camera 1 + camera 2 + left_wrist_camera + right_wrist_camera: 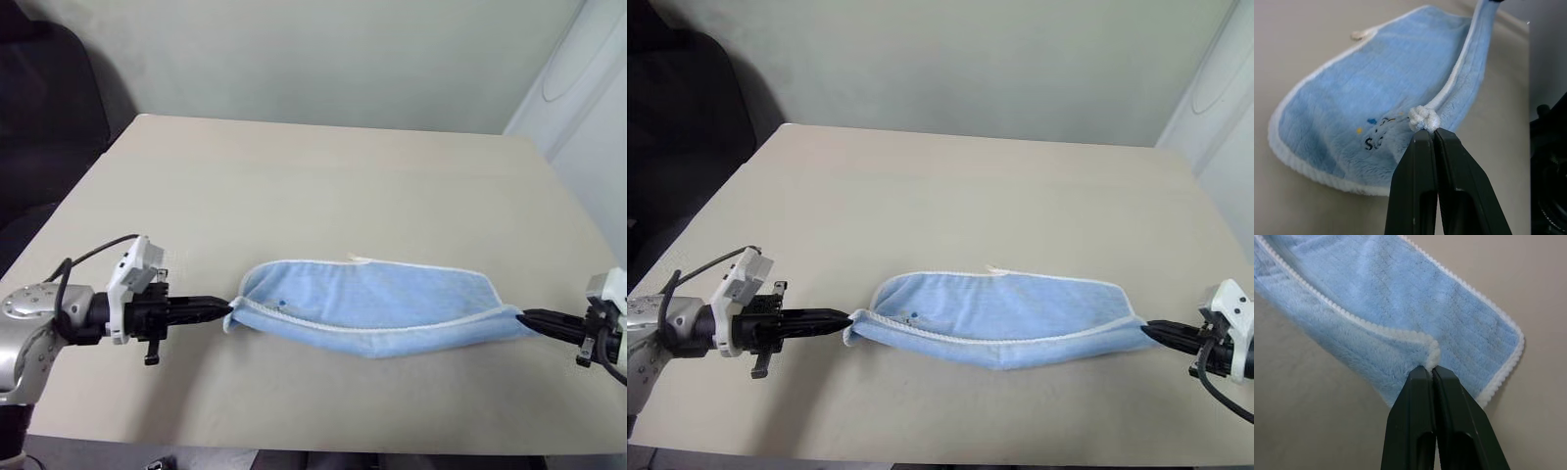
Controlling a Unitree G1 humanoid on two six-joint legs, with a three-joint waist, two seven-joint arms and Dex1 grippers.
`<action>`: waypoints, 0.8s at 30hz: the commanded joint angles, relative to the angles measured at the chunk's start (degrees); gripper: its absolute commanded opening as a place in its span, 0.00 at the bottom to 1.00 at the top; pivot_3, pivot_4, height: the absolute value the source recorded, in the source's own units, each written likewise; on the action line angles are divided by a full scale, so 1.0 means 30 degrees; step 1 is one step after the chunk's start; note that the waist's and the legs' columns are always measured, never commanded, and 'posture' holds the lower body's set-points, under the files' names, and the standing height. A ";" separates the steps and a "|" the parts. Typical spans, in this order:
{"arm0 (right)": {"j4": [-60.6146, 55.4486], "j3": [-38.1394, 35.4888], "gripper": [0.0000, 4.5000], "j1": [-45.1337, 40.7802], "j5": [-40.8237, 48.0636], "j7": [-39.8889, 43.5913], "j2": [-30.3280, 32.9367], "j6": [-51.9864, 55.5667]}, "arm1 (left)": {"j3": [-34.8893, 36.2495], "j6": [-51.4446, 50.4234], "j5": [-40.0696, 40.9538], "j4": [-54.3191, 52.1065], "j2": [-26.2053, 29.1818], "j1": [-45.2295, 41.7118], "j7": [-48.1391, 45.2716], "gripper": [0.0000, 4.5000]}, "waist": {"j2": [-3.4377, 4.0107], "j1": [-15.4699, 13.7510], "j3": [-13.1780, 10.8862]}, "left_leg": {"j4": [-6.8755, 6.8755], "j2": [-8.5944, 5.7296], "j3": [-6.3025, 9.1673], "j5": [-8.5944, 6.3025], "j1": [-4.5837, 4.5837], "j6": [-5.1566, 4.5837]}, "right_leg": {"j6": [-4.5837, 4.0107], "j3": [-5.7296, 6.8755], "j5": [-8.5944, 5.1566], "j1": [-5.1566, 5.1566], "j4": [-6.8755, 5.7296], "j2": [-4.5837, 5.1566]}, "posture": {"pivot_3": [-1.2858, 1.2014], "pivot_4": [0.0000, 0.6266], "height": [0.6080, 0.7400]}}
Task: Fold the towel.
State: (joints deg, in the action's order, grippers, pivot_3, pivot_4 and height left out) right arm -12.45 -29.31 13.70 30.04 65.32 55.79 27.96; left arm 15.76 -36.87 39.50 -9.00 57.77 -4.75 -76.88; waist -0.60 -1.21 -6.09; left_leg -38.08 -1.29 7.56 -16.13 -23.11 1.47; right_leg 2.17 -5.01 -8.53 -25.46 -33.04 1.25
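Head views: the towel (pixel 377 313) is doubled over and stretched between the two arms low over the near part of the table (pixel 323 186), its folded belly sagging onto the surface. Left gripper (pixel 227 310) pinches one end, right gripper (pixel 523 316) the other.

Left wrist view: fingers (pixel 1415 181) pressed together on a small knot of whitish edging at the corner (pixel 1424 118) by the embroidery. The bite is thin, edging only; any extra pull along the towel could strip it out.

Right wrist view: jaws likewise clamped on a pucker of edging (pixel 1432 355) (the back layer's corner lies on the table beyond it). Risk: the layers sit offset, so laying down from here may leave a skewed fold. Uneven lowering would worsen that.
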 commanded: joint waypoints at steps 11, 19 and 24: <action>0.5344 0.3743 0.01 -0.6731 -0.3158 -0.2624 -0.0444 -0.2057 | -0.0301 -0.0671 -0.0575 0.4195 -0.2659 -0.3904 0.3921 0.00 | 0.0010 -0.0007 0.0014 | 0.0004 0.0003 -0.0006 0.0049 0.0061 -0.0089 | -0.0199 0.0016 0.0165 0.0015 -0.0059 0.0004 | 0.52 0.24 1.00; 0.8783 0.6124 0.01 -0.9782 -0.5041 -0.3422 -0.1458 -0.3765 | -0.1871 0.1305 -0.3013 0.7003 -0.4096 -0.5849 0.5045 0.00 | 0.0012 -0.0108 0.0012 | -0.0009 0.0002 -0.0003 0.0163 0.0088 -0.0258 | -0.0132 0.0022 0.0227 0.0056 -0.0058 0.0010 | 0.52 0.24 1.00; 0.9920 0.6930 0.01 -1.0536 -0.5723 -0.3532 -0.1880 -0.4452 | -0.2625 0.2252 -0.4104 0.8646 -0.4660 -0.6969 0.5158 0.00 | 0.0009 -0.0130 0.0013 | -0.0007 0.0003 -0.0003 0.0173 0.0084 -0.0260 | -0.0103 0.0030 0.0254 0.0059 -0.0047 0.0013 | 0.52 0.24 1.00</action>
State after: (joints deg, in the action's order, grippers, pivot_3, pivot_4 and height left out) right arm 16.48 -7.84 -16.92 13.89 55.62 49.78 15.97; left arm 7.46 -31.97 28.41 16.01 43.52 -24.18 -61.72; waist -0.57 -1.60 -6.05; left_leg -38.10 -1.27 7.56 -15.61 -22.86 0.69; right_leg 1.87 -4.91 -7.76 -25.28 -33.18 1.29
